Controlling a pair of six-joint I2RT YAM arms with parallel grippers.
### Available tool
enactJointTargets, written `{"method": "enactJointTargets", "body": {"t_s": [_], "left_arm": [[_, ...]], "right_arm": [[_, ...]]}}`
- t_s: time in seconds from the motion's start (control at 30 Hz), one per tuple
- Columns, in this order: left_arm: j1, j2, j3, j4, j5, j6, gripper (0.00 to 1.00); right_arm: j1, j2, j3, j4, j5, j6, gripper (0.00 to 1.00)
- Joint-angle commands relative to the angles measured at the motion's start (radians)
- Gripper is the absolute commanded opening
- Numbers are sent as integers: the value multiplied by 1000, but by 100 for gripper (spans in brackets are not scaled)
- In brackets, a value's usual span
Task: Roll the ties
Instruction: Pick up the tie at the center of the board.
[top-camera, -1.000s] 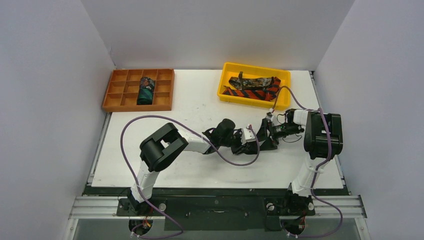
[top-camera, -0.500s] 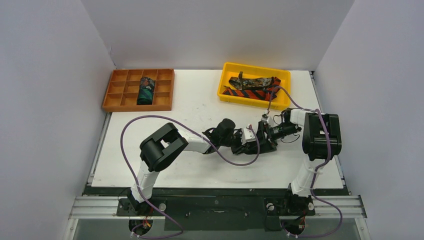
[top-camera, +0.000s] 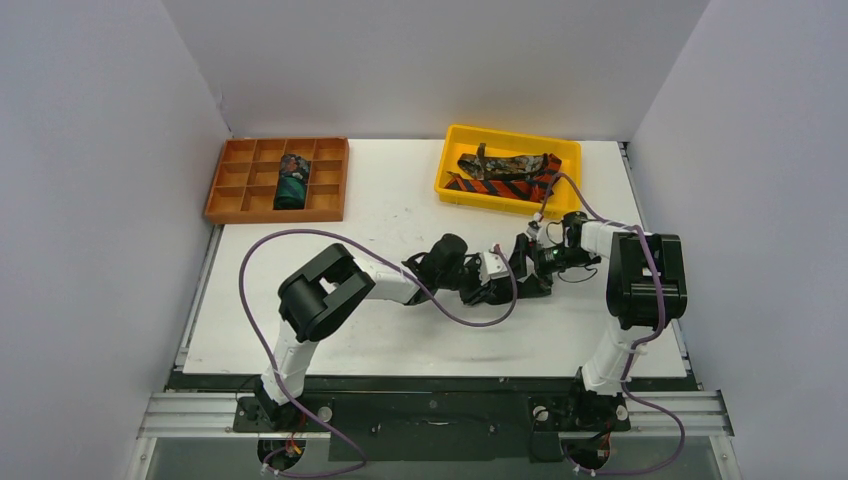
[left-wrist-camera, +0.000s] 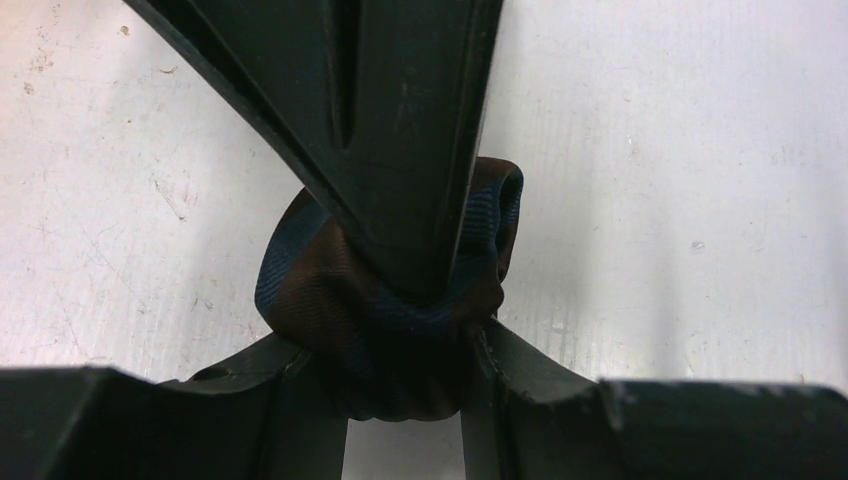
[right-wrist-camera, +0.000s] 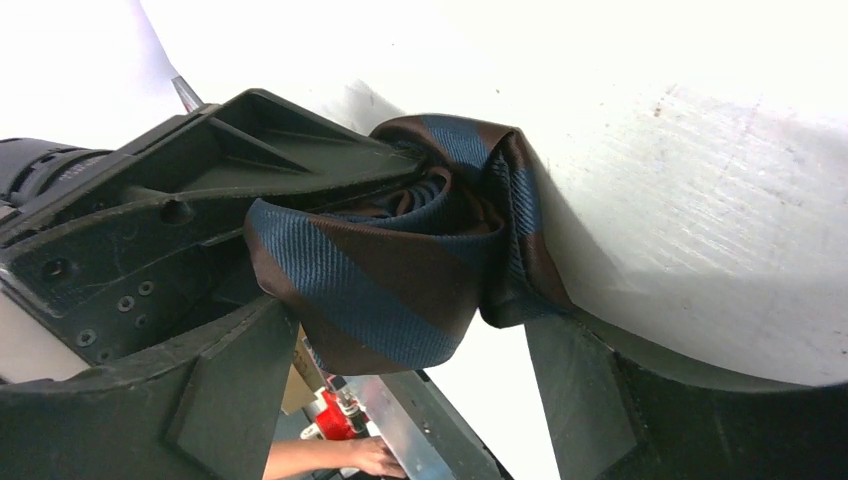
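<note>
Right claw (right-wrist-camera: 408, 345) edged left — tie roll (right-wrist-camera: 390, 262) clenched inside it and left claw (left-wrist-camera: 405, 392).

You are in a robotics lab cell. A white table (top-camera: 400, 330) is boxed in by plain pale panels (top-camera: 430, 60) on 3 sides. 2 robot arms (top-camera: 320, 295) are bolted to an aluminium extrusion frame (top-camera: 200, 412) at its near edge, and purple cables (top-camera: 245, 270) loop loose. An orange divider tray (top-camera: 222, 190) and a yellow bin (top-camera: 508, 135) sit at the back.
</note>
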Motion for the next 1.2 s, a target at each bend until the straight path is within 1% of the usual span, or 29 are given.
{"method": "enactJointTargets", "body": {"t_s": [0.0,0.2,0.33,0.4,0.5,0.57,0.63,0.77,0.87,0.97,1.17], "left_arm": [[-11,62,-42,-211,9,21,7],[-5,59,-53,-207,17,22,7],[4,59,-64,-210,20,28,7],[6,60,-64,-213,22,33,7],[5,64,-59,-215,26,33,7],[6,68,-53,-219,26,33,7],[6,71,-45,-221,27,33,7],[6,70,-45,-223,26,33,7],[6,69,-48,-222,22,34,7],[7,69,-48,-222,23,33,7],[8,68,-46,-221,23,33,7]], "right_arm": [[7,-44,-6,193,3,64,81],[-27,-51,10,194,10,77,82],[-61,-35,53,82,13,-29,82],[-66,-21,59,57,22,-47,82],[-54,13,61,55,1,-45,82],[-25,22,60,63,-10,-42,82],[11,21,54,92,-23,-22,82],[26,7,48,120,-52,20,82],[21,-12,40,63,-70,-4,81],[18,-47,35,23,-87,-37,77],[16,-79,27,-47,-93,-89,76]]}}
